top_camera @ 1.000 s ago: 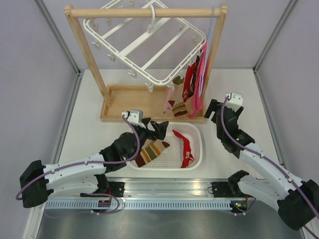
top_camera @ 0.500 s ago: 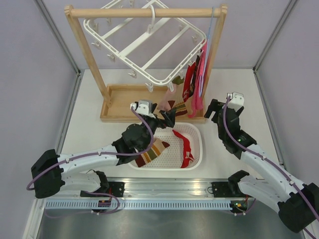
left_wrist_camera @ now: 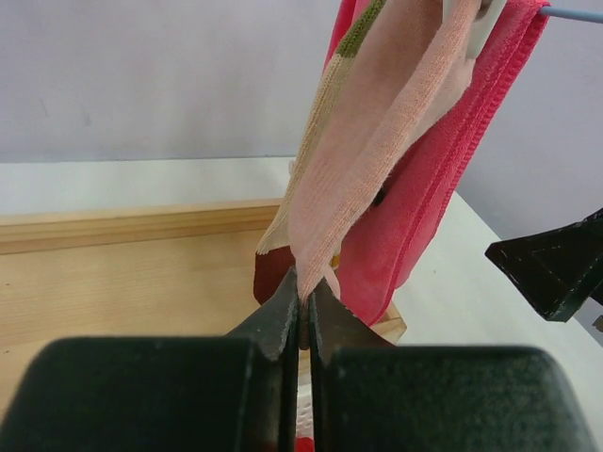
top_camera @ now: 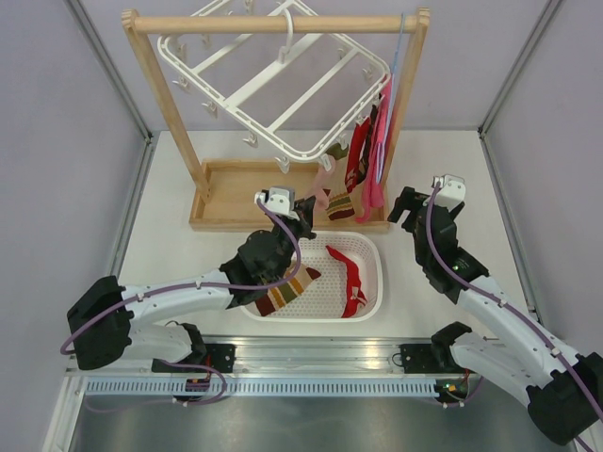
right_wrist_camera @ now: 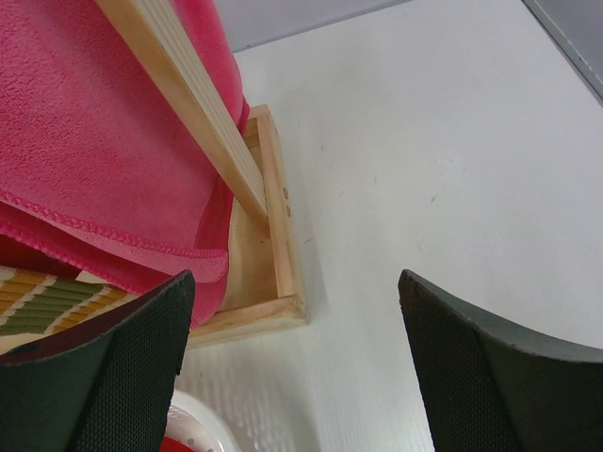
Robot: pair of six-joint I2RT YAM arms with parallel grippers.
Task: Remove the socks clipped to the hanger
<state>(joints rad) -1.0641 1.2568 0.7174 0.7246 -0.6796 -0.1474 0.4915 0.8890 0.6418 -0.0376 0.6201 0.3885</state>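
A pale pink sock (left_wrist_camera: 377,160) hangs from a white clip (left_wrist_camera: 471,19) at the top right of the left wrist view. Its lower tip is pinched between the nearly closed fingers of the left gripper (left_wrist_camera: 303,292). In the overhead view the same sock (top_camera: 318,193) dangles just above centre, under the low right corner of the tilted white hanger (top_camera: 283,85). The hanger hooks over the top rail of the wooden rack (top_camera: 170,104).

A red sock (top_camera: 356,155) and a brown-patterned sock (top_camera: 339,205) are clipped beside it, and the large pink-red cloth (left_wrist_camera: 443,169) lies right behind. Below, 2 socks already rest in the white basket (top_camera: 377,282): a striped one (top_camera: 283,287) and a red one (top_camera: 349,278). The right gripper (top_camera: 415,205) waits at centre right with its fingers spread wide and empty, close to the rack's base.

The step in hand looks to be pulling this sock free. Only the tip is held, so the grip should stay firm. A steady pull down along the sock's length and toward the basket would likely open the clip better than a jerk. The hanger hangs on 1 hook and will probably swing, so a slow draw suits it. The cloth behind could catch and be dragged along.
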